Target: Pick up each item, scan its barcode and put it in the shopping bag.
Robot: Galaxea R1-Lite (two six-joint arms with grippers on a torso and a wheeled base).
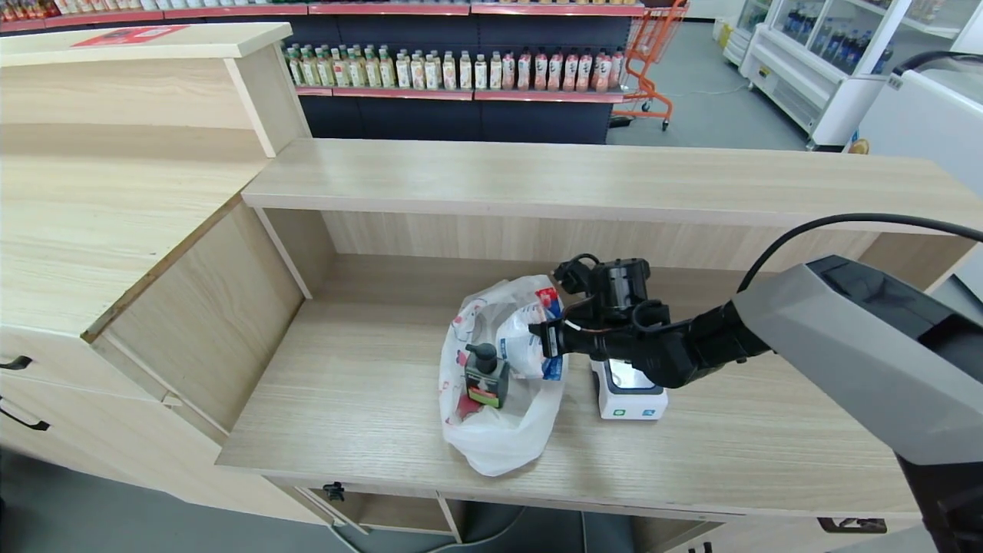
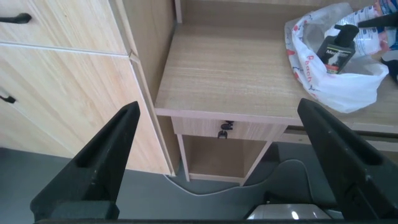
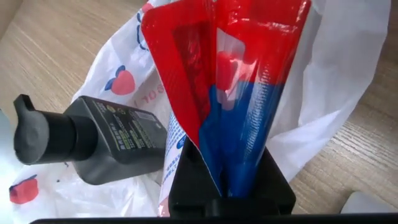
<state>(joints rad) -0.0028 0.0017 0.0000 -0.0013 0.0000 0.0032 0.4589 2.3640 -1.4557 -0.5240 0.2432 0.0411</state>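
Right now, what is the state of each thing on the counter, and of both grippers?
shopping bag: open, lying on the counter.
pump bottle: inside the bag.
pouch: held over the bag's mouth.
scanner: standing on the counter, beside the bag.
right gripper: shut on the pouch.
left gripper: open, holding nothing.

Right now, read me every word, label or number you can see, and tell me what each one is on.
Nothing reads clearly enough to quote.
Shopping bag: red lettering, creased and cut off.
Black pump bottle: white label print, too small.
Red and blue pouch in the right pincer: no legible text.
Red sign on the raised counter: blurred.
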